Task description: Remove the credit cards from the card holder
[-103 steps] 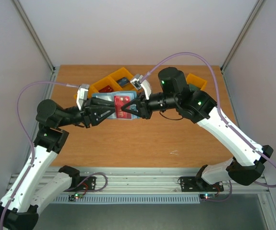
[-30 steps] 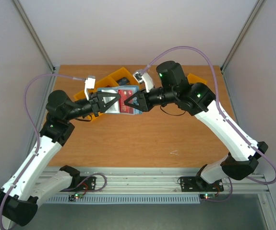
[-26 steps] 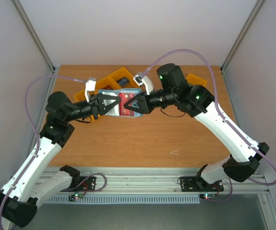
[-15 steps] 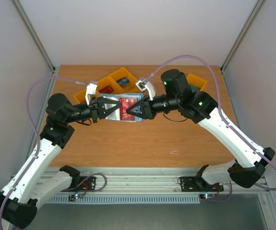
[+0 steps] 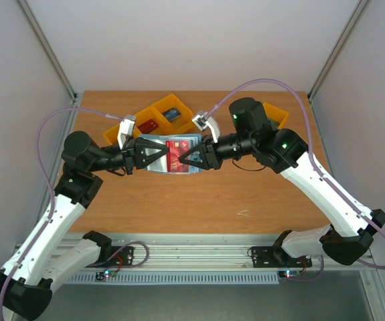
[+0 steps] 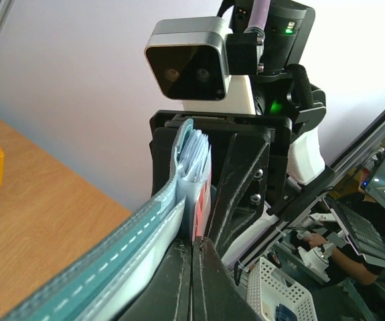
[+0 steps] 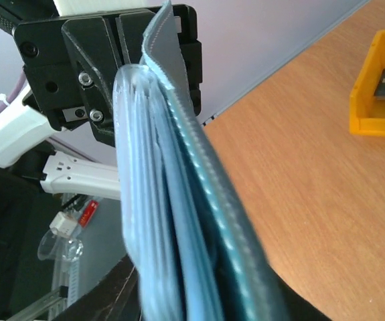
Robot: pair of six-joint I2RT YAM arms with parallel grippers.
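The blue-teal card holder hangs in the air between both arms, above the table's far middle. A red credit card shows in its pockets, and a red sliver of it shows in the left wrist view. My left gripper is shut on the card holder's left end, its fingers pressed together on a thin layer. My right gripper straddles the right end. In the right wrist view the card holder fills its jaws, and the layers lie loose with a dark gap.
Orange bins stand behind the card holder, holding a red card and a blue card. Another orange bin sits behind the right arm. An orange bin with a dark card shows in the right wrist view.
Both arms have carried the card holder a little nearer and lower. The right jaws have widened round it. The left gripper has closed.
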